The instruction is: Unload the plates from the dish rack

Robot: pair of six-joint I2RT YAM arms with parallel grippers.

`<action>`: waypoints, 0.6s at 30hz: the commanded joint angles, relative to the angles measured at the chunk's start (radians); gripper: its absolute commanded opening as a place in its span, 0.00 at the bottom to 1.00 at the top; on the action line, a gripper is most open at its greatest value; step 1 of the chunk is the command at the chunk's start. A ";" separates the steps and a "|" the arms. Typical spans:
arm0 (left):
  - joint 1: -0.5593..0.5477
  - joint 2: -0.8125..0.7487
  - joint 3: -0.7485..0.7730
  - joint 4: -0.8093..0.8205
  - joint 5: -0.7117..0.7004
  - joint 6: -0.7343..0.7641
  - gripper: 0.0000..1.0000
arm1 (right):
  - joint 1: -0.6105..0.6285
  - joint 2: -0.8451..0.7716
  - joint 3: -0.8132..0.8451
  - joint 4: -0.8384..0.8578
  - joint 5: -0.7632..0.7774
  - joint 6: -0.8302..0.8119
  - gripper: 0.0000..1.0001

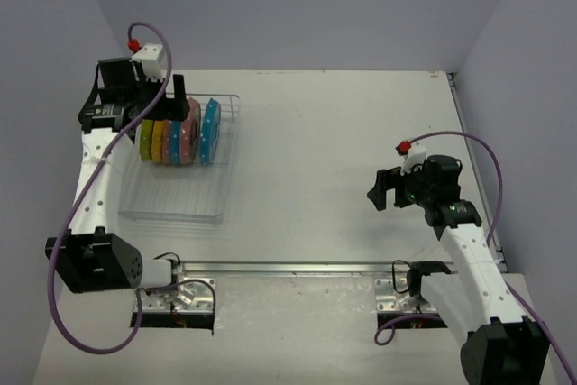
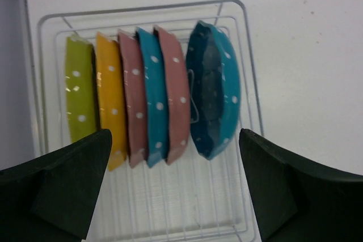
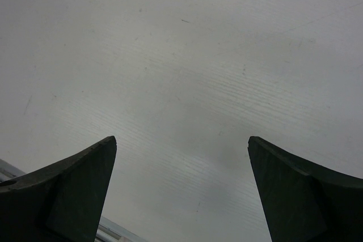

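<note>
Several plates stand on edge in a row at the far end of the dish rack [image 1: 171, 209]: yellow-green [image 2: 79, 89], orange [image 2: 110, 97], pink [image 2: 133, 94], blue [image 2: 154, 97], pink [image 2: 177, 92], and a blue one [image 2: 218, 92] leaning apart on the right. From above they show as a coloured row [image 1: 180, 137]. My left gripper [image 1: 171, 101] hovers above the row, open, its fingers [image 2: 68, 179] on either side of it and touching nothing; the left gripper [image 2: 174, 140] holds nothing. Far to the right, my right gripper [image 1: 380, 188] is open over bare table, and the right gripper [image 3: 181, 140] is empty.
The near half of the rack [image 2: 170, 208] holds nothing. A metal rail [image 1: 297, 268] runs along the table's near edge between the arm bases. Grey walls close in the table at the back and on both sides.
</note>
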 commanded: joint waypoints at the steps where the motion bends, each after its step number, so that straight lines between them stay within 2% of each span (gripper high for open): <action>1: 0.083 0.111 0.150 -0.089 0.046 0.098 0.83 | -0.004 0.015 0.050 0.009 -0.037 -0.017 0.99; 9: 0.215 0.238 0.228 -0.124 0.083 0.179 0.68 | -0.003 0.019 0.049 0.003 -0.053 -0.017 0.99; 18: 0.268 0.282 0.191 -0.115 0.084 0.243 0.62 | -0.003 0.026 0.047 0.007 -0.065 -0.009 0.99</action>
